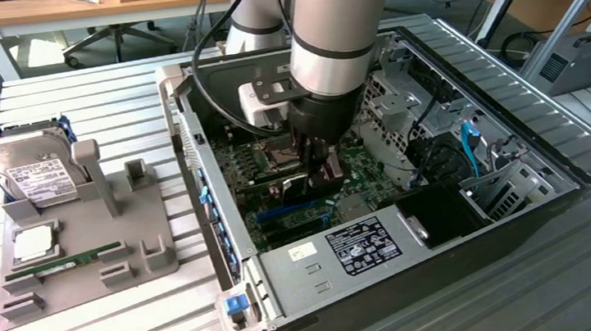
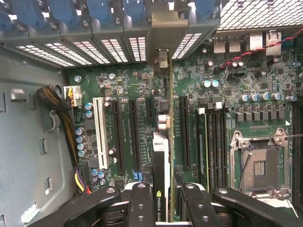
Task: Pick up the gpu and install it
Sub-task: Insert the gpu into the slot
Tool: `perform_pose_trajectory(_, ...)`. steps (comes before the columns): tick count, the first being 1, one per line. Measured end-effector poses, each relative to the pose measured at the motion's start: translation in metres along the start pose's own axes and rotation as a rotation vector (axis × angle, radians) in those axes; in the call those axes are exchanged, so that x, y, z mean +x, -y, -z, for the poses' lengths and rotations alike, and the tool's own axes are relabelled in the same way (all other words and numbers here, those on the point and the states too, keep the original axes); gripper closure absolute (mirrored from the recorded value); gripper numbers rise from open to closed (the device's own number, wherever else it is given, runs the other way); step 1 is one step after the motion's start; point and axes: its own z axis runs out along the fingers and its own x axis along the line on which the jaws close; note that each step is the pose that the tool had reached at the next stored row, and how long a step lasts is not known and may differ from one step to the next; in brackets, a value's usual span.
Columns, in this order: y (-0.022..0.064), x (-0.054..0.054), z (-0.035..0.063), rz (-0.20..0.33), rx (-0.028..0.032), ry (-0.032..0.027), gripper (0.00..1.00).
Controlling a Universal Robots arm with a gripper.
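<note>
Inside the open computer case (image 1: 560, 175), over the middle of the motherboard (image 2: 128, 85), my gripper (image 1: 321, 175) is low among the components with its jaws clamped on the gpu (image 1: 295, 187). From the wrist view I see the two black fingers (image 2: 142, 201) pressing either side of the card, which stands on edge between them and shows a small green logo on its label. The card runs straight away from the fingers toward the perforated rear slot covers (image 2: 94, 49), where its silver bracket end sits against the case wall under the row of blue latches (image 2: 61, 9). It lines up along the black expansion slots, with the white slot (image 2: 100, 132) a few slots off to one side and the open CPU socket (image 2: 260, 165) off to the other. I cannot tell whether its lower edge is down in a slot or just above it.

At the exterior view's left, well apart from the case, a grey fixture (image 1: 138, 231) rests on the slatted table (image 1: 90, 96). It carries a hard drive (image 1: 38, 172) propped at its far end and a green RAM stick (image 1: 64, 264) lying nearer.
</note>
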Motion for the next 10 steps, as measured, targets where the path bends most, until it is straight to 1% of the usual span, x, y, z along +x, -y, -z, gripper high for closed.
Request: perform_pose_trajectory(10,-0.0020,0.0002,-0.0009,0.000,0.0000,0.0001,0.73)
